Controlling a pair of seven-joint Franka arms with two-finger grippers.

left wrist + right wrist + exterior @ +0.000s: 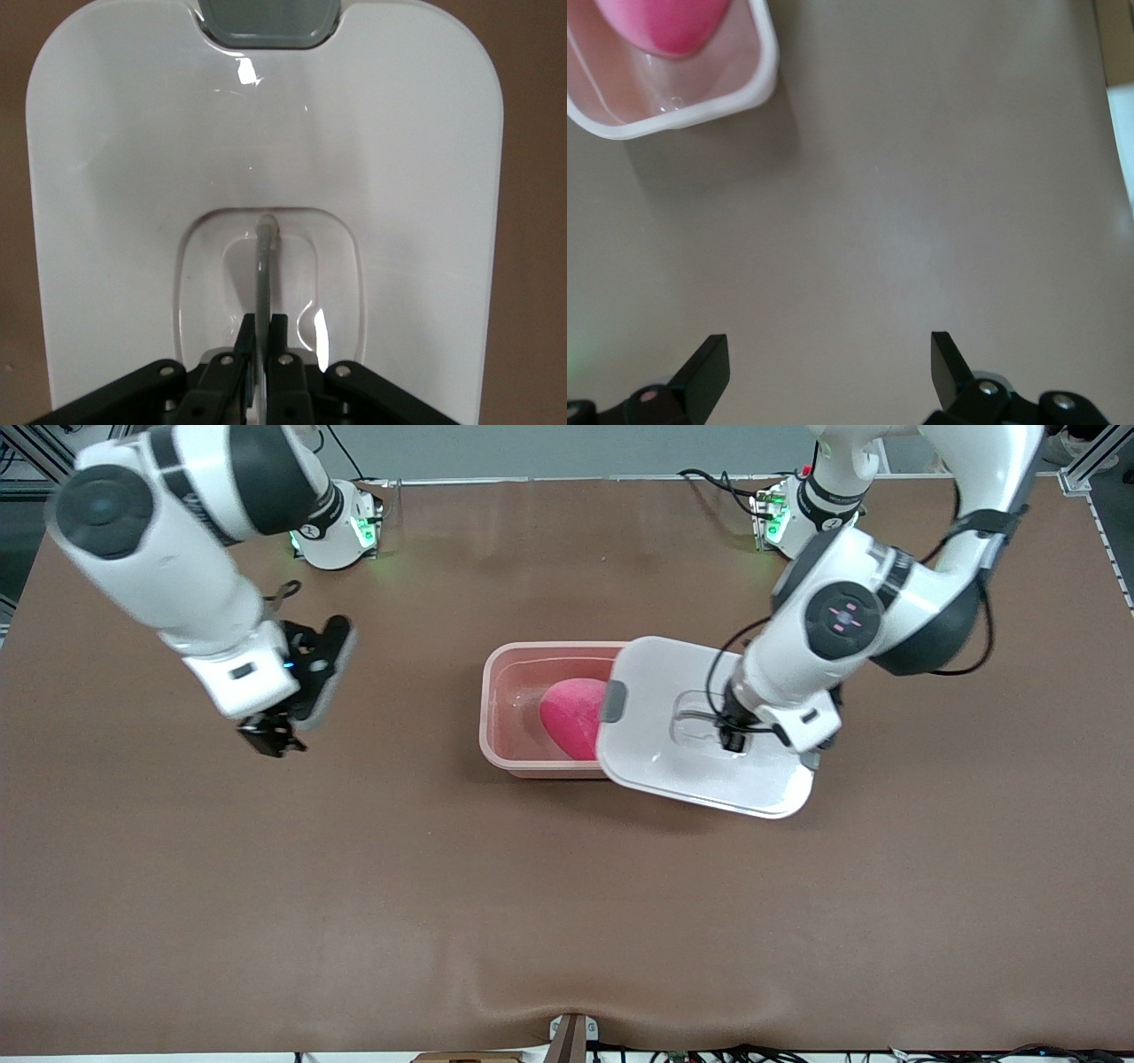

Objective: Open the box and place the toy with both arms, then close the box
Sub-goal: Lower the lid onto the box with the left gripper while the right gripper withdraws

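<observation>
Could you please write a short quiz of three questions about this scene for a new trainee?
1. True or false: the toy lies inside the tub.
2. Which gripper holds the lid by its handle? A) left gripper B) right gripper
3. Fill in: the lid covers only the part of the tub toward the ____ arm's end of the table.

Key: 1 true. 2 A; it is shut on the handle, while the right gripper waits open over bare table. 3 left.
</observation>
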